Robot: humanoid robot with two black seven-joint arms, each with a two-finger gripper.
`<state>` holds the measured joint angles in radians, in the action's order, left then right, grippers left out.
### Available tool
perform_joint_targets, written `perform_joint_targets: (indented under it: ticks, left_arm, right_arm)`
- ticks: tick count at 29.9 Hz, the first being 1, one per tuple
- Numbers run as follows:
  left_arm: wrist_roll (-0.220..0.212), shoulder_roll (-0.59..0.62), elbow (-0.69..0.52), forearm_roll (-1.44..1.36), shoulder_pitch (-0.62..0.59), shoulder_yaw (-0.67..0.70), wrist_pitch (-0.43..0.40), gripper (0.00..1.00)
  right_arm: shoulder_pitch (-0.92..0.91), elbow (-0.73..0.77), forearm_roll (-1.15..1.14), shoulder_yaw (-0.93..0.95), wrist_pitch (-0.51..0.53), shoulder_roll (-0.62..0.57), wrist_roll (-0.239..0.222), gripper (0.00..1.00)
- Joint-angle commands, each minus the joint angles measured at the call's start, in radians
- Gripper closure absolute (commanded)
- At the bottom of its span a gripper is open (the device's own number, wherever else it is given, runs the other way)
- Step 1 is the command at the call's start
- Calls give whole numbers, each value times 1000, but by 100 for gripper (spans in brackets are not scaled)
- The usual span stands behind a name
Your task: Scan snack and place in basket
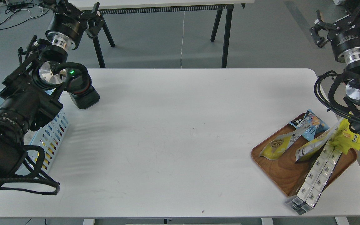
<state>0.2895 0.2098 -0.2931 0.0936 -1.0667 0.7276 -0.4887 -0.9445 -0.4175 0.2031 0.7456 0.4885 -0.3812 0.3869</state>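
Left gripper [83, 14]: raised beyond the table's far left corner, fingers spread, nothing between them.
Right gripper [330, 26]: raised off the far right corner, fingers apart and empty; partly cut by the frame edge.
Scanner [81, 90]: black device with a green light, standing on the table [167, 140] behind the left arm.
Basket [53, 131]: at the left edge, mostly hidden by the left arm; contents unreadable.
Snack [277, 145]: lying on the wooden tray [280, 170] at the right, its upper end among the bags.
Yellow bag [348, 137]: partly behind the right arm.
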Motion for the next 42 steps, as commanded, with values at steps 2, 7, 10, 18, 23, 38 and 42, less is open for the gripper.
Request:
perform_joint_targets:
  ticks: [2,7,10,18,23,38,42]
  left_arm:
    - [-1,-1,2,0,7,-7,0,0]
    - [0,-3,0,-2,-1,-14,0,0]
    - [2,0,0,-2,-6,-14,0,0]
    - [-3,0,-31,-3,-9,-17,0,0]
    - [-3,-4,-37,-3,-9,-19,0,0]
    - [-3,6,-60,-5,-9,-17,0,0]
    - [-3,6,-63,-5,-9,-17,0,0]
  right_arm:
    - [7,-18,-1,-2,0,5,10,1]
    - [1,-27,-10,-8,0,-8,9,1]
    - [-11,-81,-22,-38,0,-36,7,1]
    - [-92,-346,-296,-160,0,-229,7,1]
    - [-138,-406,-552,-169,0,-266,7,1]
    - [-595,-770,-1080,-712,0,-364,10,1]
    - [-660,-906,-1281,-828,0,-375,20,2]
